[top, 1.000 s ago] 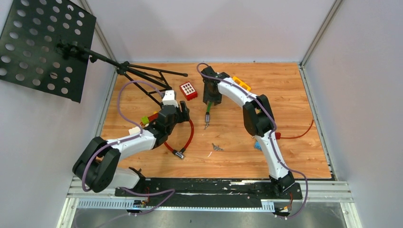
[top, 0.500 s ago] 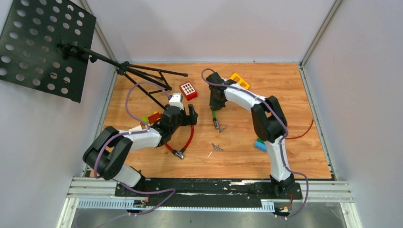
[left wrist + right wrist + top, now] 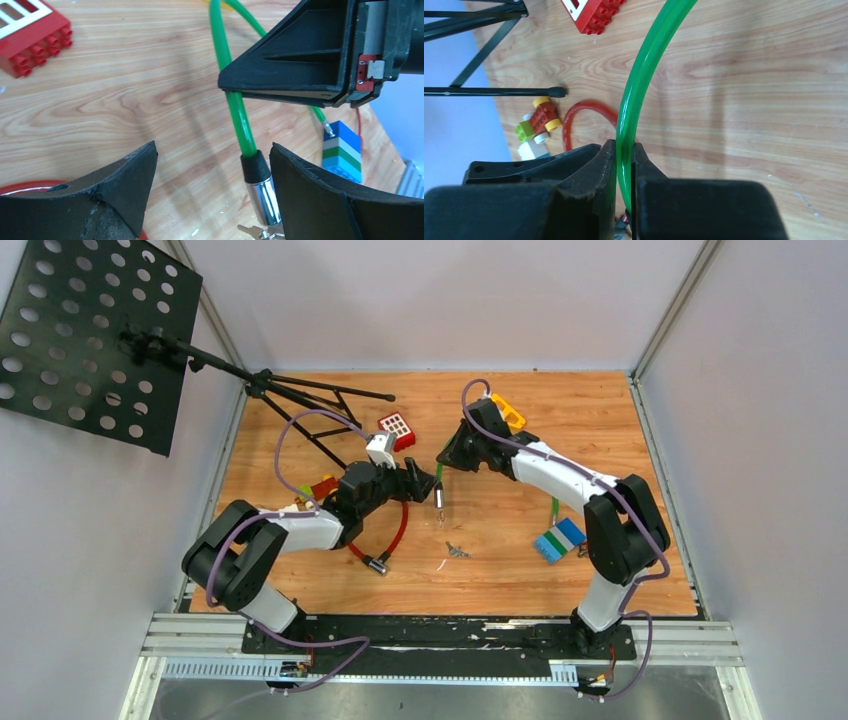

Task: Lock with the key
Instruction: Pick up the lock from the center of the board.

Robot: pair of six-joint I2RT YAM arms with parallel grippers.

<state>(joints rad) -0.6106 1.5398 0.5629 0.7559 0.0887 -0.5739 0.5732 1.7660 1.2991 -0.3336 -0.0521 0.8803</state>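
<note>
Wooden table, mid-surface: green cable lock, clamped in my right gripper; my left gripper, jaws wide, just beside the lock's metal end; keys loose nearby

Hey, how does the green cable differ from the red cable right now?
The green cable is pinched in the shut right gripper and held up off the wood. The red cable lies loose on the table with no gripper on it. The green cable's metal end points down in front of the open left gripper, while the red cable's end rests flat. Both are glossy coated cables with a silvery metal end.
</note>
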